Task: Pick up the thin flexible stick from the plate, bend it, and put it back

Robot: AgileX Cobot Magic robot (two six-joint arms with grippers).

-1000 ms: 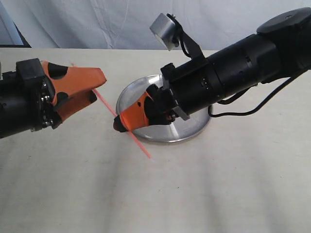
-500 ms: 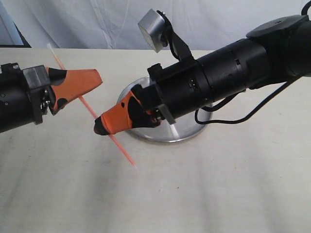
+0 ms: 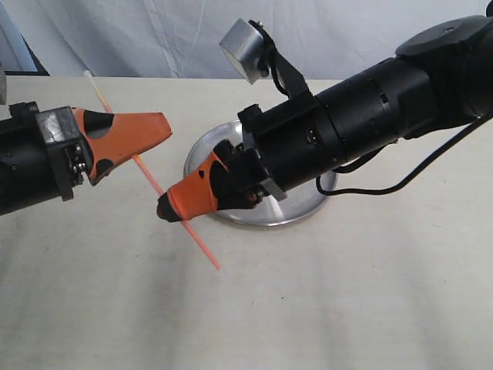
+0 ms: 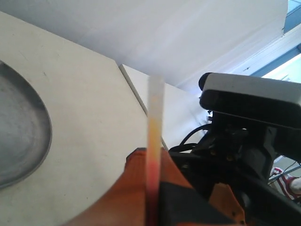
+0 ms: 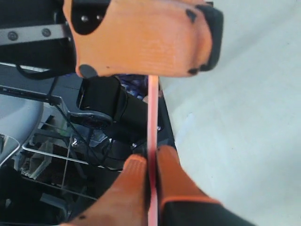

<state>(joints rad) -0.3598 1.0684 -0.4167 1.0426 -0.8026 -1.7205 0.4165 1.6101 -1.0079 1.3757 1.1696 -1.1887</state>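
Stick position: off the plate, held in the air over the desk by both pincers at once. The stick is thin, red-orange and reads as straight in the exterior view. It slopes from a pale upper end pointing toward the far left corner of the desk down to a free lower end pointing toward the near edge. Whether the lower end touches the desk cannot be told. The left pincer is clenched on the upper part of the stick, with the pale end projecting beyond its orange fingers. In the left wrist view the stick rises out of the left pincer, with part of the plate lying beyond it. The right pincer is clenched on the stick lower down, just past the plate rim on the side toward the left edge of the desk. In the right wrist view the stick runs between the two closed fingers of the right pincer and continues up to the left pincer. A short bare length of stick spans the gap between the two pincers, which are near each other but apart. The plate lies flat on the desk toward the far edge, partly covered by the right arm.
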